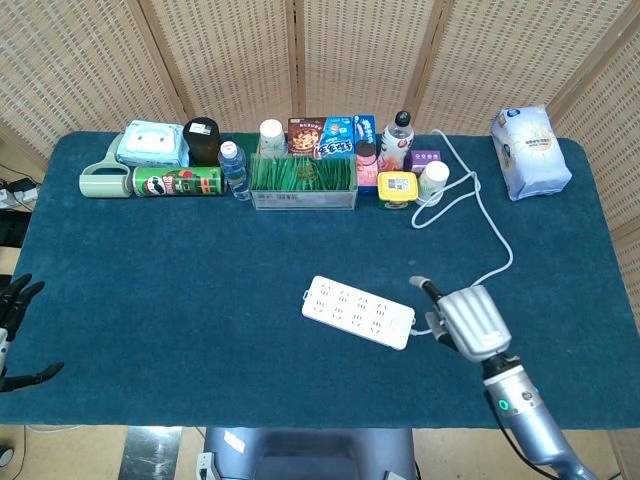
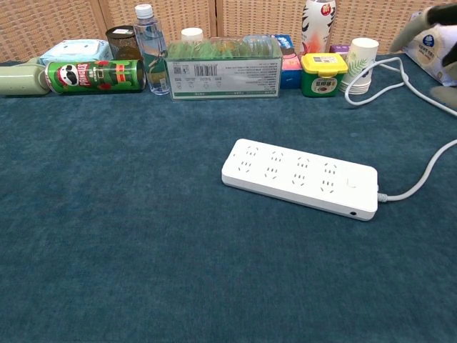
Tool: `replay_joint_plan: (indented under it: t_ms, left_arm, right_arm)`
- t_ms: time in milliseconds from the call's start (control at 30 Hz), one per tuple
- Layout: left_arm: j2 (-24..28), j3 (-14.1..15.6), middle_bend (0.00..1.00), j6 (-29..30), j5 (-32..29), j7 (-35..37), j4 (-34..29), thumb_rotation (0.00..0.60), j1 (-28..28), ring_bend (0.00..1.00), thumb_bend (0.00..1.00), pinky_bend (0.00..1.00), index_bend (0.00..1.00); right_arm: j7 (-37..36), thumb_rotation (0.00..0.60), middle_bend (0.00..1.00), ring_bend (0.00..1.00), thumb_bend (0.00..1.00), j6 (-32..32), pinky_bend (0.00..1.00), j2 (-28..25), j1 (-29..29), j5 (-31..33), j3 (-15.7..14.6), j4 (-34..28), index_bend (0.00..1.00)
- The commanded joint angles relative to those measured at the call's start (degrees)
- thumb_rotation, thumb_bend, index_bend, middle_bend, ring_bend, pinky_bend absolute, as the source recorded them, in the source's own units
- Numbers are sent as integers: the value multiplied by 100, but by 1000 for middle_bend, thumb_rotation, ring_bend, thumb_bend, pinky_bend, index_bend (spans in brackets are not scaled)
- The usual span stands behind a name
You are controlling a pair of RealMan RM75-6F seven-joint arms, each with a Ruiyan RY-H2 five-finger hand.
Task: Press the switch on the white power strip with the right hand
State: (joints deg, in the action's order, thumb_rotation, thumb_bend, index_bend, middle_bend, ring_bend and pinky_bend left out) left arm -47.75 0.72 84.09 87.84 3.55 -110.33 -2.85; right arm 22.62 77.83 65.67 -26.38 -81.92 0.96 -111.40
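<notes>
The white power strip (image 1: pixel 358 311) lies flat on the blue cloth, right of centre; in the chest view the power strip (image 2: pixel 300 179) shows its small switch (image 2: pixel 350 183) at the right end, uncovered. My right hand (image 1: pixel 465 320) hovers to the right of the strip and apart from it, one finger stretched toward the upper left, the others tucked under, holding nothing. Only some black, grey-tipped fingers of the right hand (image 2: pixel 423 25) show at the chest view's top right corner. My left hand (image 1: pixel 14 332) hangs off the table's left front edge, fingers spread and empty.
The strip's white cord (image 1: pixel 490 230) loops back toward a paper cup (image 1: pixel 433 182). Along the far edge stand a Pringles can (image 1: pixel 178 181), a water bottle (image 1: pixel 233 170), a clear box of green sticks (image 1: pixel 303 180) and snack boxes. A white bag (image 1: pixel 530 150) sits far right.
</notes>
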Motion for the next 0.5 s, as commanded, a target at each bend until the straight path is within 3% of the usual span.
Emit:
replay_joint_plan:
  t_ms: [33, 100, 200, 300, 500]
  left_arm:
    - [-8, 8, 0, 25, 0, 42, 34, 600, 21, 0, 122, 21, 0]
    - [-22, 14, 0, 44, -12, 91, 78, 600, 43, 0, 124, 22, 0]
    - [-49, 27, 0, 66, -9, 131, 134, 600, 69, 0, 123, 21, 0]
    - [-88, 39, 0, 86, 1, 146, 198, 600, 91, 0, 124, 21, 0]
    - [-149, 65, 0, 42, 6, -3, 257, 600, 90, 0, 123, 21, 0]
  right_arm:
    - [-639, 600, 446, 501, 33, 571, 510, -131, 521, -607, -244, 679, 115]
    - [-1149, 600, 306, 323, 0, 805, 346, -87, 756, -781, -354, 1079, 110]
    - [-1897, 600, 177, 159, 0, 1033, 175, -57, 1007, -892, -443, 1600, 107]
    - [-2056, 600, 131, 106, 0, 1160, 118, -66, 1223, -866, -485, 1988, 107]
    - [-2149, 600, 112, 86, 0, 1315, 104, -98, 1513, -753, -424, 2272, 107]
